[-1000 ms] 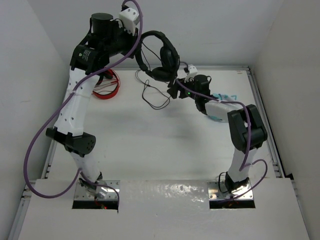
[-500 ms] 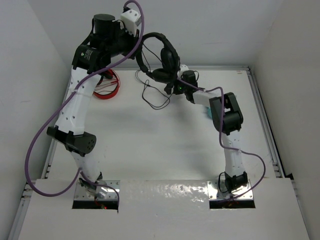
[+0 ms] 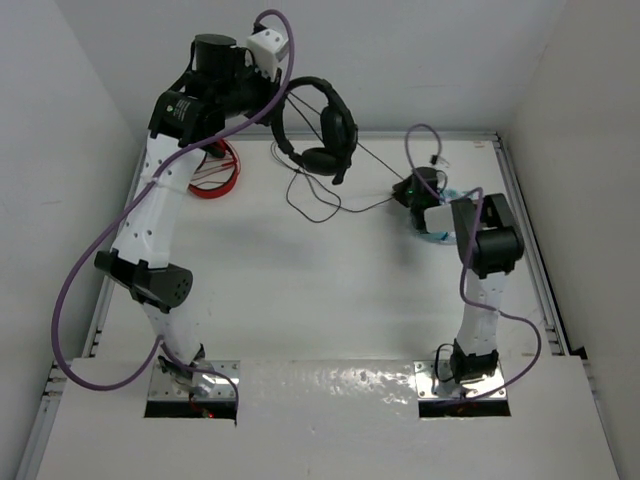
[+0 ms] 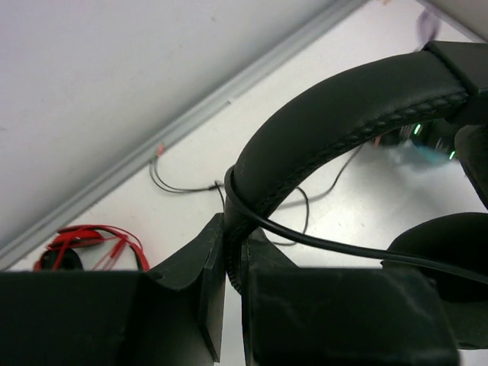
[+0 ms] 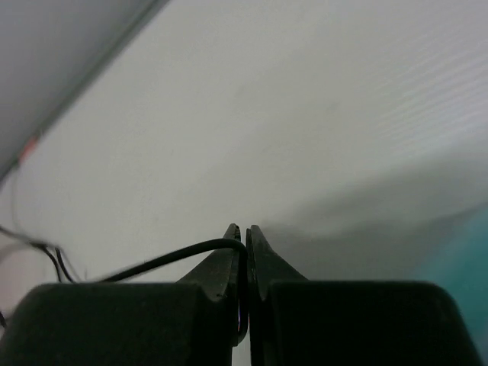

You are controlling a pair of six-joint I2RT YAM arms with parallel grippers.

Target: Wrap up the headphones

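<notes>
1. Black headphones (image 3: 320,157) hang above the counter (image 3: 300,290) at about 12 o'clock. Their headband (image 4: 343,114) is pinched in the left end effector (image 4: 232,248), jaws narrow on the padding.
2. Near 2 o'clock, the right end effector (image 5: 245,232) is clamped on the thin cable (image 5: 164,259). The strand looks taut back to the earcup (image 3: 338,122), though the overhead view is too coarse to be sure.
3. Pulling harder could strain the cable's root or twist the headband out of the left grip.
4. Such a thin cable could slide through the closed jaws and lose the tension that winding needs.
5. The slack loop (image 3: 312,205) on the counter may snag, and the teal headphones (image 3: 440,232) just under the right arm could get dragged.
</notes>
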